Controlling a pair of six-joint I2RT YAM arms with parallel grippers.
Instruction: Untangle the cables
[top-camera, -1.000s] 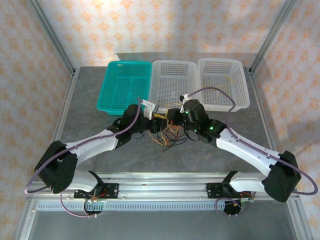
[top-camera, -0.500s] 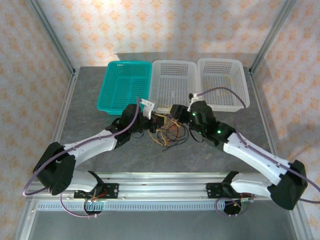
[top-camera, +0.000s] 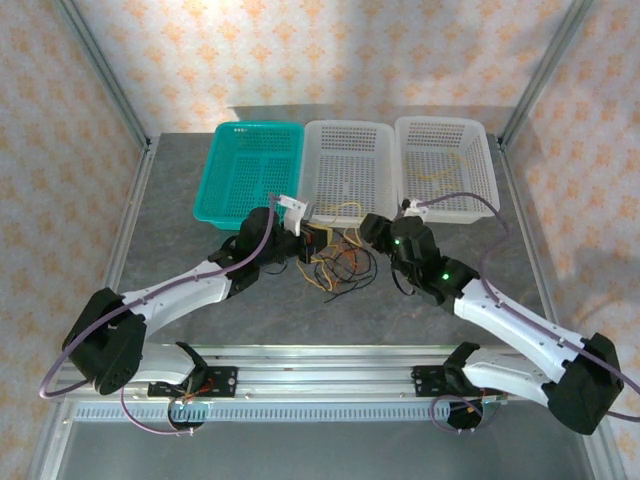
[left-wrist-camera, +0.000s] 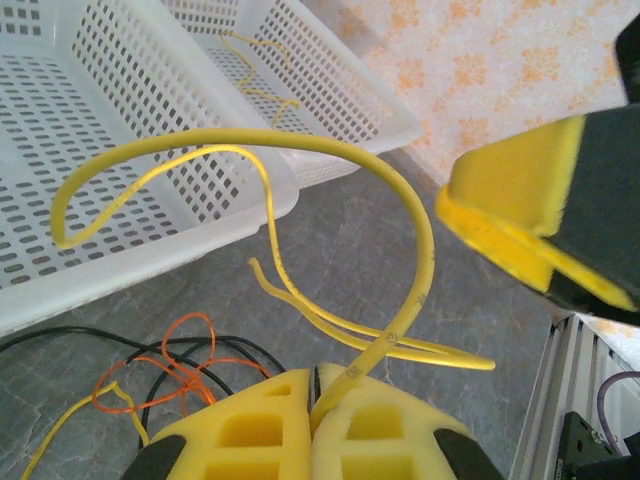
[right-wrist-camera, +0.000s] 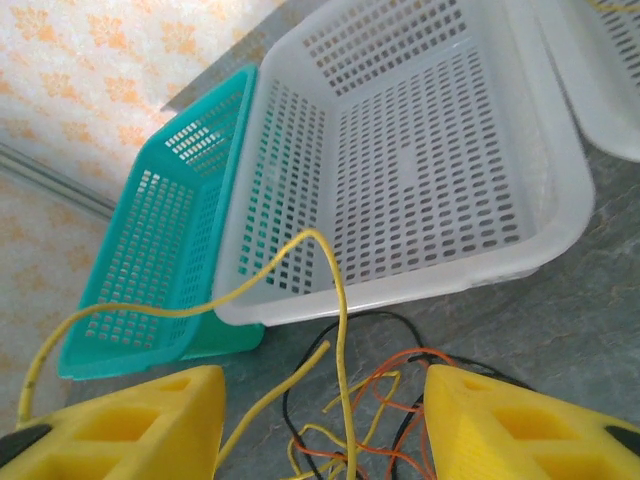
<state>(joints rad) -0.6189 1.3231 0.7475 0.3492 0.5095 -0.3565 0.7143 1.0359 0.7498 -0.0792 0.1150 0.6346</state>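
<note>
The cables lie tangled on the grey table in front of the baskets: a yellow cable (top-camera: 345, 212), an orange-red cable (top-camera: 345, 262) and a black cable (top-camera: 335, 285). My left gripper (top-camera: 312, 238) is shut on the yellow cable (left-wrist-camera: 300, 146), which arcs up from between its pads (left-wrist-camera: 250, 432). The orange-red cable (left-wrist-camera: 182, 362) and black cable (left-wrist-camera: 60, 335) lie on the table below it. My right gripper (top-camera: 368, 228) stands open just right of the tangle. Between its fingers (right-wrist-camera: 130, 425) hangs the yellow cable (right-wrist-camera: 340, 330), untouched.
Three baskets stand in a row behind the tangle: a teal basket (top-camera: 228, 205), a white middle basket (top-camera: 348, 128) and a white right basket (top-camera: 488, 175) with another thin yellow wire (top-camera: 438, 170) inside. Metal frame posts rise at the table's back corners.
My left gripper has shut on the yellow cable. My right gripper has opened and drawn back to the right, away from the tangle.
</note>
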